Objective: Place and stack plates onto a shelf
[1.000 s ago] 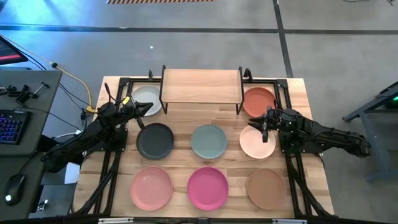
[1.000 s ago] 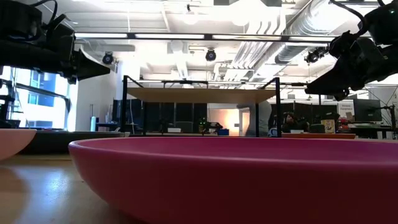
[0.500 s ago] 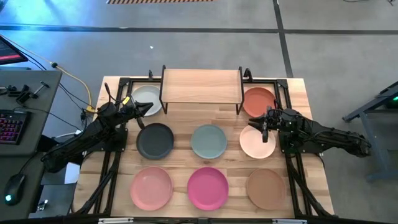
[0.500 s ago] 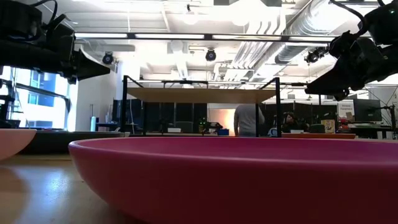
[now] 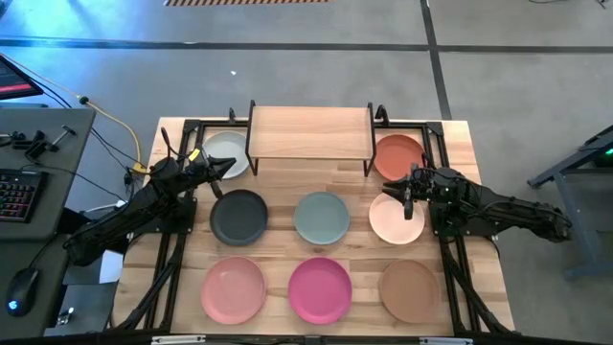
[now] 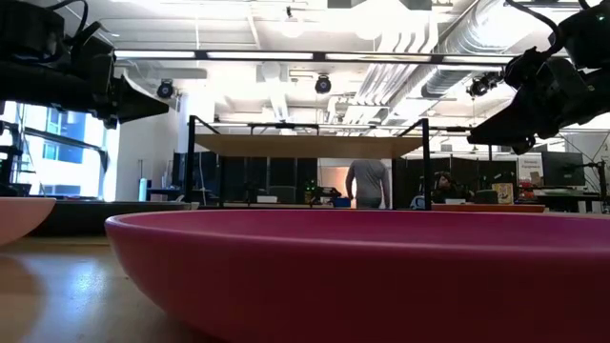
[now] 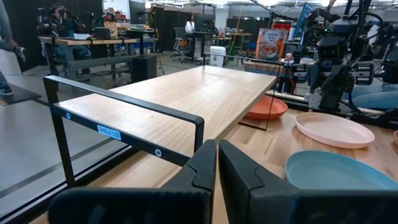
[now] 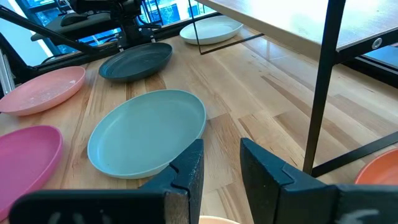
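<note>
Only the background has changed: in the low view a person [image 6: 367, 183] now stands farther left behind the shelf than half a second ago. Arms and plates have not moved.

High view: the shelf [image 5: 310, 131] sits at the middle of the worktop's [image 5: 460, 144] far edge, its wood top bare. Eight plates lie singly on the worktop, none stacked. The white-grey plate [image 5: 228, 151] is at the shelf's left end and the terracotta plate [image 5: 397, 155] at its right end. In the middle row are the charcoal plate [image 5: 238, 217], sage green plate [image 5: 321, 217] and cream-peach plate [image 5: 396, 218]. Along the near edge are the light pink plate [image 5: 233, 289], magenta plate [image 5: 320, 288] and tan plate [image 5: 410, 289]. The left gripper [image 5: 205, 165] hovers at the white-grey plate's near rim. The right gripper [image 5: 405, 195] hovers over the cream-peach plate's far rim.

Low view: the magenta plate's rim fills the foreground, with the shelf's black legs and thin top behind it. Both arms hang in the upper corners, above the plates.

Left wrist view: the left fingers [image 7: 202, 167] are pressed together, gripping nothing. Ahead lies the shelf top, and beyond it the other arm.

Right wrist view: the right fingers [image 8: 188, 171] stand slightly apart and hold nothing. Past them lies the sage green plate, empty, as are the charcoal, pink and white-grey plates.
</note>
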{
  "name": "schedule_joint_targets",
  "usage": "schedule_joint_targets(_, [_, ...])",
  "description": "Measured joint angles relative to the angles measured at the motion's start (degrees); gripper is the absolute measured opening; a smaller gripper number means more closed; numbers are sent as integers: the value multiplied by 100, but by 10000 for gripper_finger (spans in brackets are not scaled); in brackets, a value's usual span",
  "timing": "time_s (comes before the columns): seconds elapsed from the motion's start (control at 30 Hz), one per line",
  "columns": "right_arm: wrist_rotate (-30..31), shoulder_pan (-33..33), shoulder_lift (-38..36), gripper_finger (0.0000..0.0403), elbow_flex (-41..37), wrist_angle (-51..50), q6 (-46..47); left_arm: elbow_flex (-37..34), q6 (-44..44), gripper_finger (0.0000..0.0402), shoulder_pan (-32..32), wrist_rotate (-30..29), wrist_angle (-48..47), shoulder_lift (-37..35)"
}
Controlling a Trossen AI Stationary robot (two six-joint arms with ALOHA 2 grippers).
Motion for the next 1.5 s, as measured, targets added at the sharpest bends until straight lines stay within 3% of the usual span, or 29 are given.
schedule_joint_targets(0.2, [0, 0, 0, 85, 0, 51, 24, 0, 0, 8, -1, 1, 0, -1])
schedule_joint_targets(0.57, [252, 0, 0, 85, 0, 275, 1745, 0, 0, 8, -1, 0, 0, 0])
schedule_joint_targets(0.77, [271, 0, 0, 85, 0, 394, 1955, 0, -56, 8, 0, 1, 0, -1])
schedule_joint_targets(1.1, [304, -7, 0, 85, 7, 1813, 1346, 0, -52, 8, -2, 1, 0, -2])
schedule_joint_targets(1.5, [1272, -4, 0, 85, 15, 3863, 1456, 0, -187, 8, -7, -36, 9, -1])
